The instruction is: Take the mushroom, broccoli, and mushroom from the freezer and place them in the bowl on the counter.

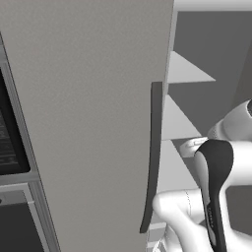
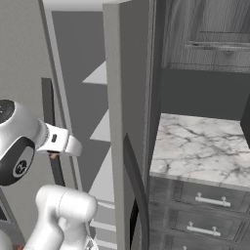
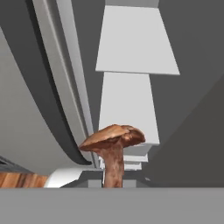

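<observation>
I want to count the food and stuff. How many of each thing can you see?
Mushroom: 1
Freezer: 1
Counter: 1
Drawers with silver handles: 2 clearly in view
Total: 5

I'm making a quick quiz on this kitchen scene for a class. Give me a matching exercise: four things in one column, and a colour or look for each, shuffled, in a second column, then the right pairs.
Things:
1. mushroom
2. freezer door
3. counter
4. freezer shelves

Looks:
A. white marble with grey veins
B. brown cap and stem
C. plain white
D. light grey, with a long dark bar handle

Pairs: 1-B, 2-D, 3-A, 4-C
</observation>
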